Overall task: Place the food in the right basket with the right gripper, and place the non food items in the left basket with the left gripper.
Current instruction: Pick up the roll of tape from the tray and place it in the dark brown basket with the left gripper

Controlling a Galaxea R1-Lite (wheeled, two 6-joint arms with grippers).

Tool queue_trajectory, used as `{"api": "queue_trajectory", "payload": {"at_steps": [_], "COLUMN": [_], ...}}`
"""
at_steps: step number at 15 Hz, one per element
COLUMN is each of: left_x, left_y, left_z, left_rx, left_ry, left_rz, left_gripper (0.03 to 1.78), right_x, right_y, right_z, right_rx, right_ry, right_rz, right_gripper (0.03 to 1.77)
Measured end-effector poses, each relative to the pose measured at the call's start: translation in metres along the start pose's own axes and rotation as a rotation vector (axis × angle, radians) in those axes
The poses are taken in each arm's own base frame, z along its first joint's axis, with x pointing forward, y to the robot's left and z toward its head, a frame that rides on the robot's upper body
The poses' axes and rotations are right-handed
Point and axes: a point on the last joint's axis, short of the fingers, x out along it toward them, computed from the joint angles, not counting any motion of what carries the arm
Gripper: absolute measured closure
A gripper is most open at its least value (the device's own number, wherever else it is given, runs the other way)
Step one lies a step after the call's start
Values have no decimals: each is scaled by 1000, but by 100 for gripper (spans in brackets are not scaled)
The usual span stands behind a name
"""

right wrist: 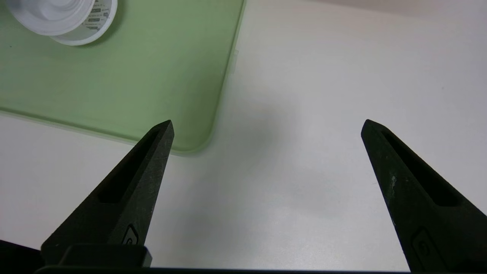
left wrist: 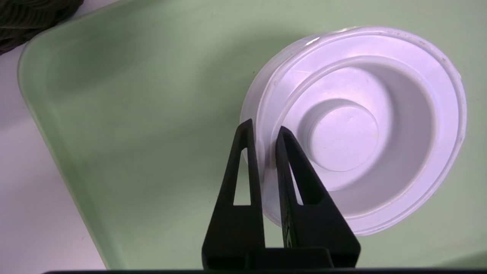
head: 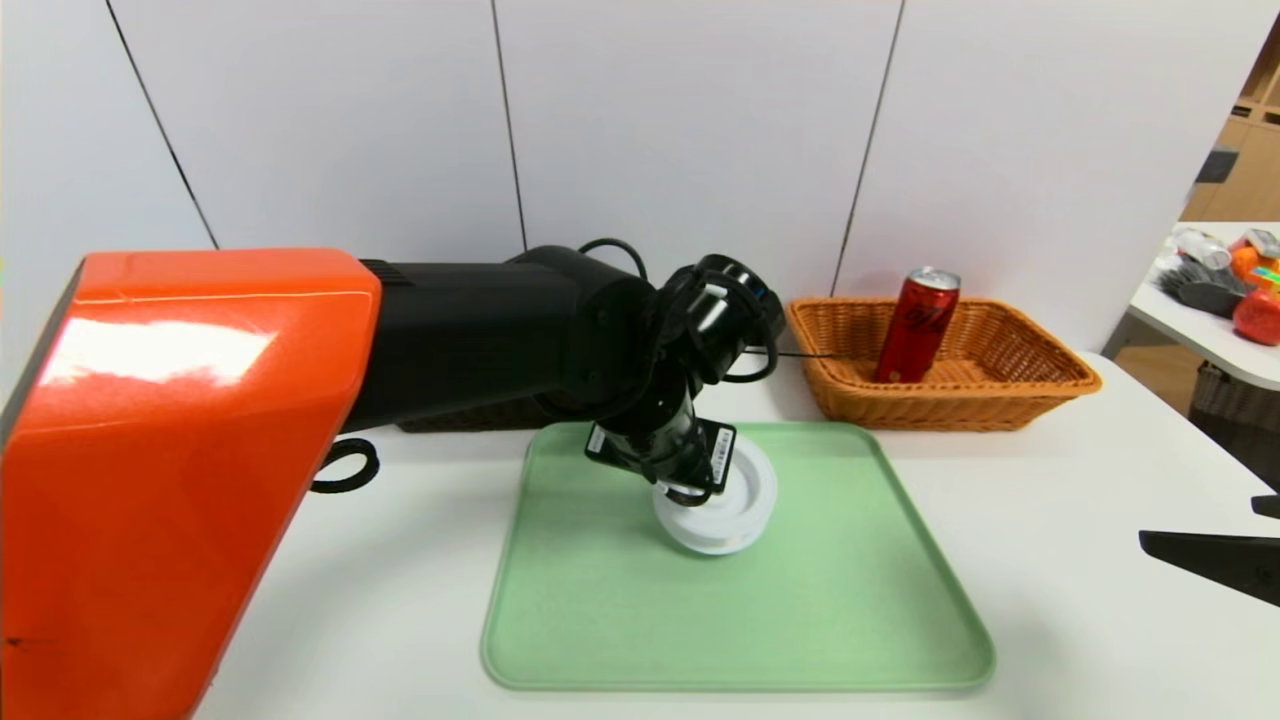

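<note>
White spool disc (left wrist: pixel 354 129) sits tilted over the green tray (head: pixel 850 600), rim pinched in your left gripper (left wrist: pixel 264 133) for the dark basket (left wrist: pixel 23 19); right gripper (right wrist: pixel 266 125) idles wide open, empty, can (head: pixel 917 325) already in the tan basket (head: pixel 1040 385).

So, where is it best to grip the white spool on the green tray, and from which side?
Probably at its thin outer rim, from above: the white spool is flat and wide, with recessed rings. The left gripper already pinches that rim.
</note>
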Motion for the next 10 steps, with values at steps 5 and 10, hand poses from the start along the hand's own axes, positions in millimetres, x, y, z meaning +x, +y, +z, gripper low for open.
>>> {"api": "queue_trajectory", "payload": {"at_steps": [5, 10], "left_x": [-17, -54], "left_y": [2, 12], "left_z": [5, 14], "left_rx": [-29, -69], "left_ry": [-32, -103], "left_rz": [-31, -68], "left_gripper": [162, 162], "right_x": [1, 1], "right_y": [0, 0], "right_z": [-2, -2], "right_rx": [2, 2], "right_ry": [9, 11], "right_rz": [-3, -2], "right_gripper": [10, 10]}}
